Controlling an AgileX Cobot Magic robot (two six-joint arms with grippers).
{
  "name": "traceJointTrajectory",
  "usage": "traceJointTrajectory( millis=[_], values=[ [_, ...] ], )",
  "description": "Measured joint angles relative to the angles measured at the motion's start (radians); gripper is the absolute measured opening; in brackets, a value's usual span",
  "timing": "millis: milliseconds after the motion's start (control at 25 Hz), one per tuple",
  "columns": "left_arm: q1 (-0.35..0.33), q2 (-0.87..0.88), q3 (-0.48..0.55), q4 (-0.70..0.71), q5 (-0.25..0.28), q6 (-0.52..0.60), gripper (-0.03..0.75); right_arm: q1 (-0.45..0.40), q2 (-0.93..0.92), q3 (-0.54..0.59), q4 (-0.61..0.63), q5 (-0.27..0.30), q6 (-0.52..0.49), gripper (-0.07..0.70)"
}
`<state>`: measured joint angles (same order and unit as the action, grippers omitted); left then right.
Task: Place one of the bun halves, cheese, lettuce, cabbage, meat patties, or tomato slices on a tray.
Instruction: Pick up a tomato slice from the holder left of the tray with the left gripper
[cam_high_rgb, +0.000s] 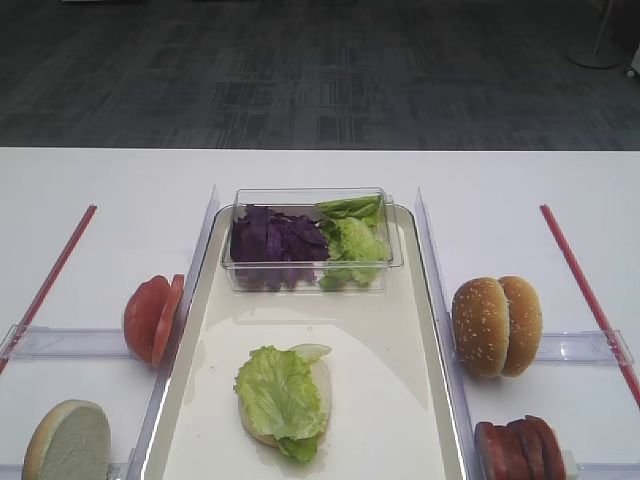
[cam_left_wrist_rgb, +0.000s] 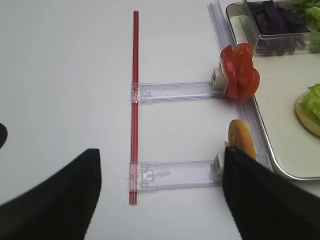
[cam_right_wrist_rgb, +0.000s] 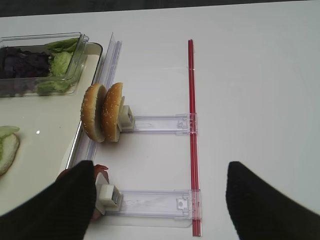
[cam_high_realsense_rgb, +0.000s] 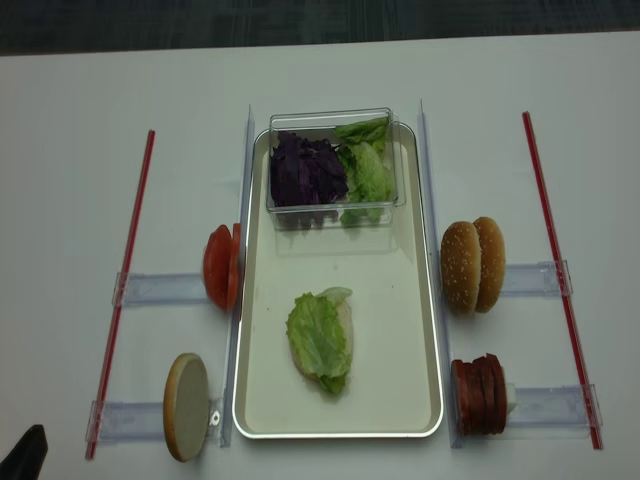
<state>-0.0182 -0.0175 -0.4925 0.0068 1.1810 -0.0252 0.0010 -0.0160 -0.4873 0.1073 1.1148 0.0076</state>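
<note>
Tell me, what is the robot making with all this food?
It looks like a burger. On the tray lies a bun half with lettuce on top. Nothing is being held right now: the left pincer is open above the table, away from the tomato slices. More buns and meat patties wait on the right, and a clear box holds cabbage.

Open left gripper (cam_left_wrist_rgb: 160, 200) hovers away from tomato slices (cam_left_wrist_rgb: 241, 71).

Lab or office room: white table (cam_high_rgb: 100, 180), dark grey carpet floor (cam_high_rgb: 300, 80) beyond.
</note>
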Motion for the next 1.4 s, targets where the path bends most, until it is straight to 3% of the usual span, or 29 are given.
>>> traceJointTrajectory(
  millis=[960,1080,1400],
  values=[
    [-0.002,0.042,-0.028,-0.031,-0.007,0.025,0.477,0.000,0.000,0.000,0.000,0.000,0.000,0.560],
    [-0.041,0.115,-0.051,-0.038,-0.017,0.031,0.476,0.000,0.000,0.000,-0.002,0.000,0.004,0.560],
    [-0.235,0.356,-0.142,0.030,-0.023,-0.027,0.475,0.000,0.000,0.000,-0.004,0.000,0.007,0.560]
  ],
)
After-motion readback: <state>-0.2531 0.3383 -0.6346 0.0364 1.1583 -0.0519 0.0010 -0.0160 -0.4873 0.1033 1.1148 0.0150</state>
